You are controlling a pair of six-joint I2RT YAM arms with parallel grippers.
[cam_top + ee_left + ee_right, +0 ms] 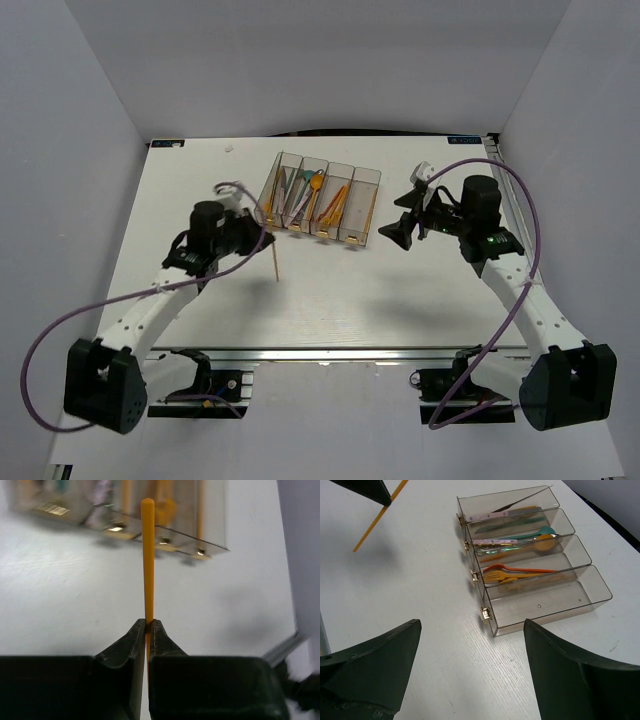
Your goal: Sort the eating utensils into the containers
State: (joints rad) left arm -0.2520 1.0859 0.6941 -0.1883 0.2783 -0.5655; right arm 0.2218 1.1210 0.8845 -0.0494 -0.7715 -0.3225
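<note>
White desk [200, 310] under grey walls; left end effector [262, 236] is clamped on an orange utensil [273, 262], held just left of the bins [366, 205]; other utensils [312, 195] lie in three compartments; right end effector [390, 232] hangs beside the bins, fingers apart.

Bright even light, soft shadows, blurred left-wrist background.

Overhead and wrists, all toward containers [363, 200]
</note>
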